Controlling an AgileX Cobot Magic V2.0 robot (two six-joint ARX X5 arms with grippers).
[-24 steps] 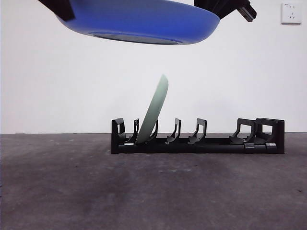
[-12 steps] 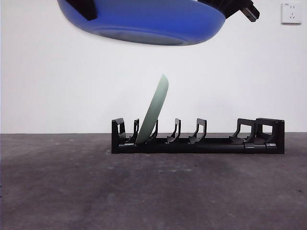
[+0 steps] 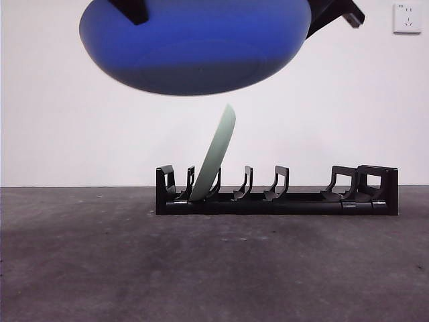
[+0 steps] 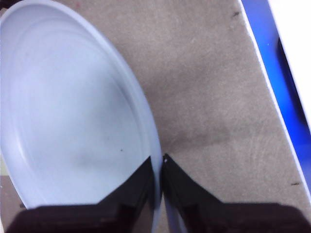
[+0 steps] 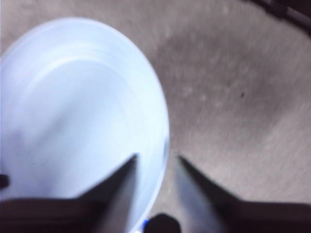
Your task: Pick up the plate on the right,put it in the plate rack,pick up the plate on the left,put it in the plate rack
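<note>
A blue plate [image 3: 194,54] hangs high over the table, tilted so its underside faces the front view. In the left wrist view my left gripper [image 4: 158,160] is shut on the rim of the plate [image 4: 68,111], whose inside looks pale. In the blurred right wrist view the jaws of my right gripper [image 5: 157,158] stand apart on either side of the plate's [image 5: 73,107] rim. The front view shows black gripper parts at both upper ends of the plate. Below stands the black plate rack [image 3: 301,201] with a pale green plate [image 3: 216,157] leaning in a slot near its left end.
The rack sits at the back of the dark grey table against a white wall with a socket [image 3: 407,18]. Several rack slots to the right of the green plate hold nothing. A blue-and-white strip [image 4: 272,63] runs along one edge of the left wrist view.
The blue plate has tipped from nearly flat to showing its underside, and its lower edge now hangs lower. The black gripper part at its left end has shifted right. The rack and green plate are unmoved.
</note>
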